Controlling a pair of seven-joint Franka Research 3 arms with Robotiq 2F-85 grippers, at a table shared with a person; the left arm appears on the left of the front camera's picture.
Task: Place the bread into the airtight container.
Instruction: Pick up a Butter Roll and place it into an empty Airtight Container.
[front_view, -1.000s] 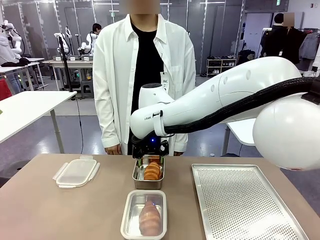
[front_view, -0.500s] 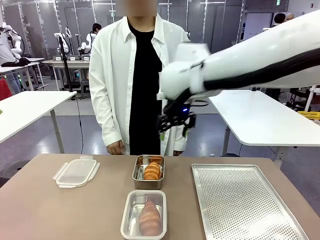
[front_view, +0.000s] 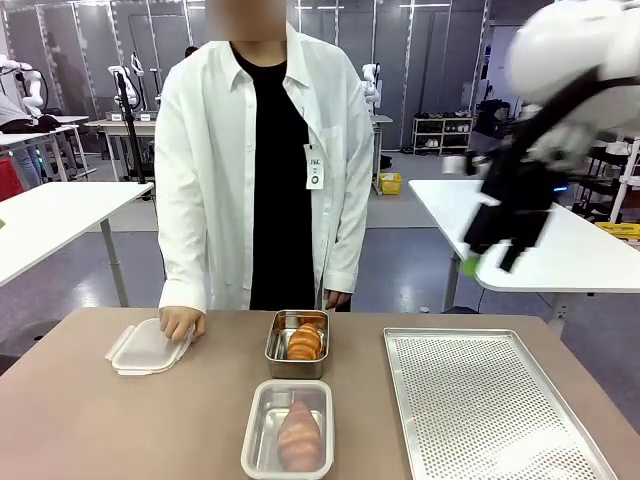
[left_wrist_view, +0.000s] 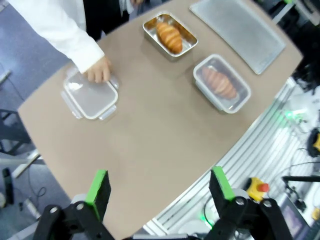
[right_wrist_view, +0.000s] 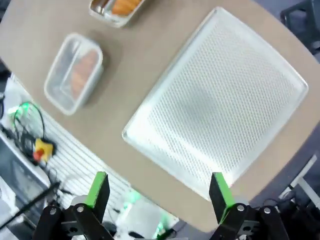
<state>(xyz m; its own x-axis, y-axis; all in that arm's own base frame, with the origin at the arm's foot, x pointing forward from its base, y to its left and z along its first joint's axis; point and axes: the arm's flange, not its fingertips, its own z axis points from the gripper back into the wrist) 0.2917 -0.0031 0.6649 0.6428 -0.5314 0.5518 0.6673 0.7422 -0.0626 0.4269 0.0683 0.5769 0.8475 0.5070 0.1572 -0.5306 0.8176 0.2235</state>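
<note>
Bread, a reddish-brown loaf (front_view: 299, 436), lies inside the clear airtight container (front_view: 288, 428) at the near middle of the brown bench (front_view: 80, 420). Going by size: a perforated metal baking tray (front_view: 490, 405) covers the bench's right side. A person in a white coat stands at the far edge, one hand (front_view: 181, 322) resting on the metal tin's clear lid (front_view: 148, 347), which lies at the far left. Just beyond the container sits a small metal tin (front_view: 297, 344) holding a golden croissant (front_view: 305, 343).

Right gripper (front_view: 495, 262) hangs high above the tray's right side, well apart from everything, its green-padded fingers spread wide and empty. Left gripper (left_wrist_view: 160, 186) hovers high over the bench, fingers also apart and holding nothing.

Judging from this, the placing step looks finished, and sealing remains. The next move calls for the lid to be brought over the metal tin, squared to its rim and pressed down.
</note>
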